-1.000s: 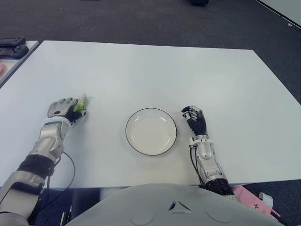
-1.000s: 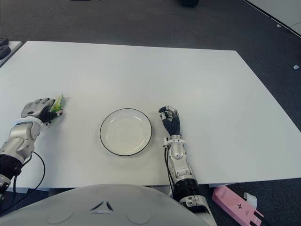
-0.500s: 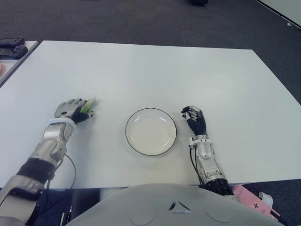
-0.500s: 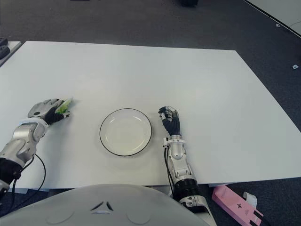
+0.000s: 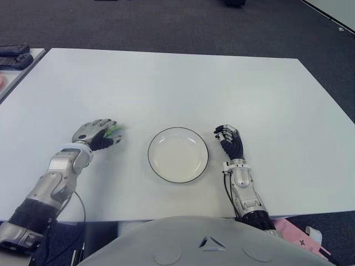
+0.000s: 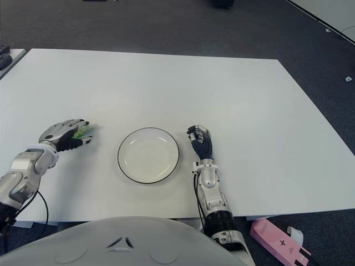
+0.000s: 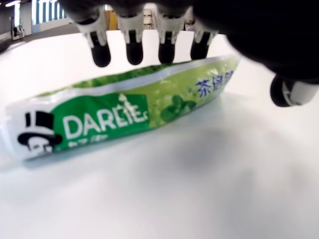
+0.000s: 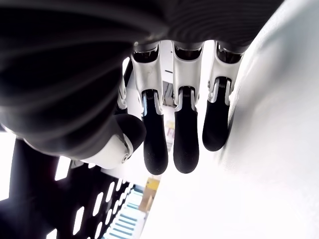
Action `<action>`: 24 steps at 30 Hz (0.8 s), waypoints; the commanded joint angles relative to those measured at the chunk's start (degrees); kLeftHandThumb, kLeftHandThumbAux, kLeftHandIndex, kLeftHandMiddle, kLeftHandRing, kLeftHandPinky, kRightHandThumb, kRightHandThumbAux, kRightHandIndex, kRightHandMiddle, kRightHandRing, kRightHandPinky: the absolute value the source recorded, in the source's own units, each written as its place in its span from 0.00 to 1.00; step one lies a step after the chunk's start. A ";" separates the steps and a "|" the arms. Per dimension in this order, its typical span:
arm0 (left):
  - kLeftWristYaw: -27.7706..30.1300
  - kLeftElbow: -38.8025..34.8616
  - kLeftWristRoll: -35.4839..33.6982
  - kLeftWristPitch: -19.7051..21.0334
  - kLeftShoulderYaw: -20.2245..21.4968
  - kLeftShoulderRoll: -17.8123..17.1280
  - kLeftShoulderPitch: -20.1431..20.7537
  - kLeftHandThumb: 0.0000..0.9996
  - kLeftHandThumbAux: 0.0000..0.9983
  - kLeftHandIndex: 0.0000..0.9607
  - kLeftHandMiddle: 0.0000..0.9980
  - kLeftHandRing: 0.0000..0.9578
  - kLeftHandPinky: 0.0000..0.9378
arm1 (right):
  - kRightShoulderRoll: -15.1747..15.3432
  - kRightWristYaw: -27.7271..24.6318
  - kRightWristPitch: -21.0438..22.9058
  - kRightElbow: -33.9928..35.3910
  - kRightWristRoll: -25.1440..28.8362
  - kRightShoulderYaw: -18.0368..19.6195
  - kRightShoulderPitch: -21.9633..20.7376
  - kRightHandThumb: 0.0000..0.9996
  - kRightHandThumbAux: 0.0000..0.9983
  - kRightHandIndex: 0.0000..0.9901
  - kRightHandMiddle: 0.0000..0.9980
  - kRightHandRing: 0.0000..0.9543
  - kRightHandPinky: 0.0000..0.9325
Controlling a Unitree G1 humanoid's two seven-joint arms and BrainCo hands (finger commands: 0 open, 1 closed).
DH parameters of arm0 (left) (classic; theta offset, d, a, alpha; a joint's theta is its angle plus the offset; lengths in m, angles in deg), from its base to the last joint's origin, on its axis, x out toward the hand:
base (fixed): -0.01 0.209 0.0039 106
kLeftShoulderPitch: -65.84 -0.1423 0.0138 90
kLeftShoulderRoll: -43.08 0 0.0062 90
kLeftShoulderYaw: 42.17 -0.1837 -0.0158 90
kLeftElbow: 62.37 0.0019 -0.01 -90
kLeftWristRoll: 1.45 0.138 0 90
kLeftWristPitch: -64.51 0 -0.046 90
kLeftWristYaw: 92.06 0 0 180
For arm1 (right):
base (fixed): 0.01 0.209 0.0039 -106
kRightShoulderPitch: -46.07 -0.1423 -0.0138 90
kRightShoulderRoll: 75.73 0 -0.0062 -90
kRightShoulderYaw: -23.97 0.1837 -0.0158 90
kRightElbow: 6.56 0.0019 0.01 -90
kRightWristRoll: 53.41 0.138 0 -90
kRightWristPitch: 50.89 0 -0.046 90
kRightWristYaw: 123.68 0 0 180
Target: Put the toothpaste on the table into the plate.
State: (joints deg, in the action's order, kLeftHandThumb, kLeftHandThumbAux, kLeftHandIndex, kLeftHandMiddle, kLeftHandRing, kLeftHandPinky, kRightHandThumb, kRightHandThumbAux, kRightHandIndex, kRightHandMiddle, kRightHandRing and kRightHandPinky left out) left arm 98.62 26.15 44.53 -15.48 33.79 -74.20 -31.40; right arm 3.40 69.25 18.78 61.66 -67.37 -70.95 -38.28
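Left robot hand (image 5: 95, 134) is open above the green Darlie toothpaste tube (image 7: 119, 112), left of the empty plate (image 5: 178, 154) on the white bench (image 5: 177, 83). Right robot hand (image 5: 231, 141), just right of the plate, curled and holding nothing.

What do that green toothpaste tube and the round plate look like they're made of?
The toothpaste tube, under the left hand, looks like soft glossy plastic: printed, shiny, crimped flat end. The plate seems glazed ceramic or enamel, smooth white with a thin dark rim; I can't tell which.
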 commanded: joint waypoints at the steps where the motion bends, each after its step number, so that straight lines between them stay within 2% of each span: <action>1: 2.32 -2.63 -0.20 -0.72 0.29 -0.70 -1.96 0.37 0.22 0.00 0.00 0.00 0.05 | -0.62 -0.35 2.82 -2.67 0.13 -0.05 2.66 0.70 0.73 0.43 0.51 0.54 0.52; 8: 4.30 -5.25 0.22 -0.22 0.77 -0.60 -3.49 0.41 0.25 0.00 0.07 0.07 0.17 | -0.66 -0.50 3.00 -2.21 0.14 0.04 2.82 0.70 0.73 0.43 0.51 0.54 0.52; 12: 4.22 -6.69 1.00 1.84 1.27 0.57 -4.85 0.48 0.29 0.04 0.14 0.16 0.27 | -0.55 -0.62 2.62 -2.07 0.18 0.07 2.98 0.70 0.73 0.43 0.51 0.54 0.52; 17: 4.24 -7.70 1.38 4.19 1.75 1.82 -5.71 0.53 0.32 0.06 0.18 0.21 0.32 | -0.49 -0.73 2.40 -2.05 0.31 0.17 3.09 0.70 0.73 0.43 0.51 0.54 0.53; 24: 4.86 -8.84 2.50 7.21 1.86 3.26 -6.42 0.58 0.38 0.11 0.22 0.25 0.33 | -0.28 -0.88 2.39 -1.86 0.18 0.20 3.25 0.70 0.73 0.43 0.51 0.54 0.53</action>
State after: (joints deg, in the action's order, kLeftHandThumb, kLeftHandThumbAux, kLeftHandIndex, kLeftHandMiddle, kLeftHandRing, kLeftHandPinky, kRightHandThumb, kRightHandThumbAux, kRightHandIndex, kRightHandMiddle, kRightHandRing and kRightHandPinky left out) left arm 102.06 17.70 46.44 -9.36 35.64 -71.67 -36.87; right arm 3.18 69.07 18.78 62.14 -67.27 -70.65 -37.86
